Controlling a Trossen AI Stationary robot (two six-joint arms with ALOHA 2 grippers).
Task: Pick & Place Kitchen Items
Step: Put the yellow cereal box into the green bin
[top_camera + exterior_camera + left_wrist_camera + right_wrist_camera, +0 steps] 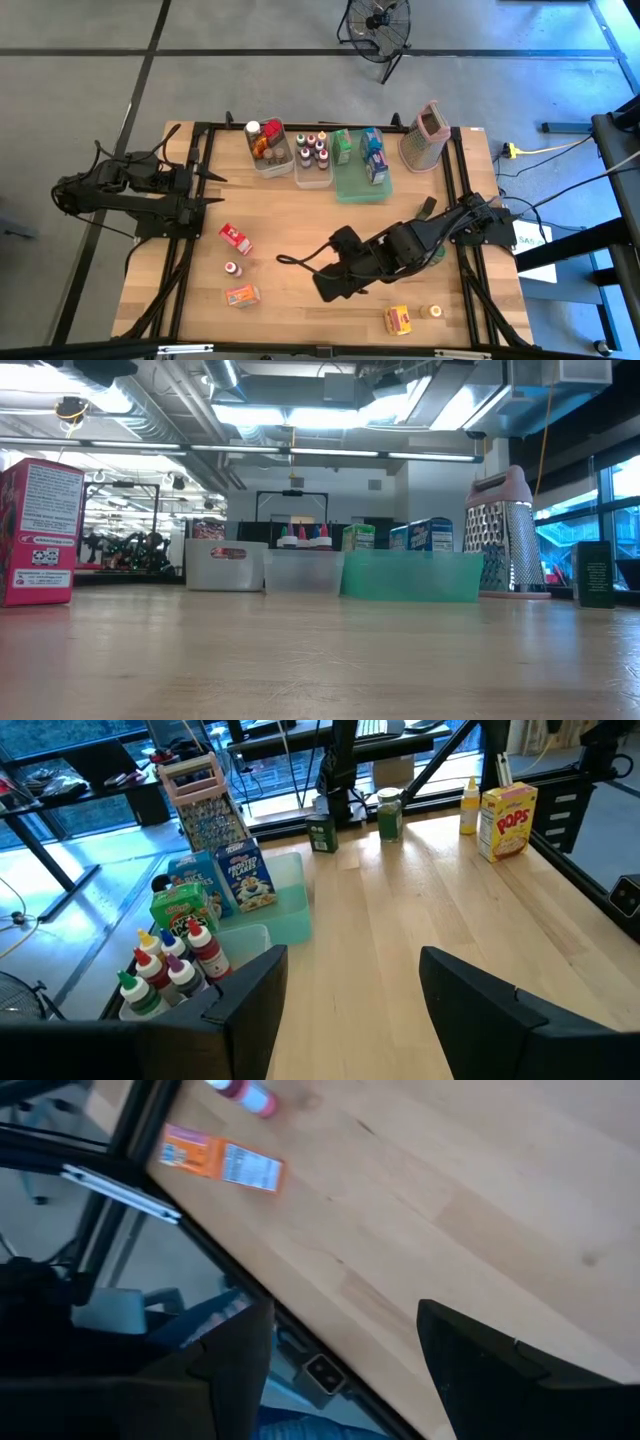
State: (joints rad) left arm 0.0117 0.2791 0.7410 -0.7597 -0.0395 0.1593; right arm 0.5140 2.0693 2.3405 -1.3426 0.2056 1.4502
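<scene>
Legibly, only "POPS" shows, on a yellow box (507,820) well beyond the left pincer (345,1005), whose fingers stand apart on nothing. Nearer it, cereal boxes (235,880), one perhaps "Frosted Flakes", stand in a green tray (290,915), and dropper bottles (175,960) fill a clear bin (250,940). Spread and empty, the right pincer (345,1350) hangs over the wooden worktop (480,1210); an orange packet (222,1162) lies ahead near the edge.
</scene>
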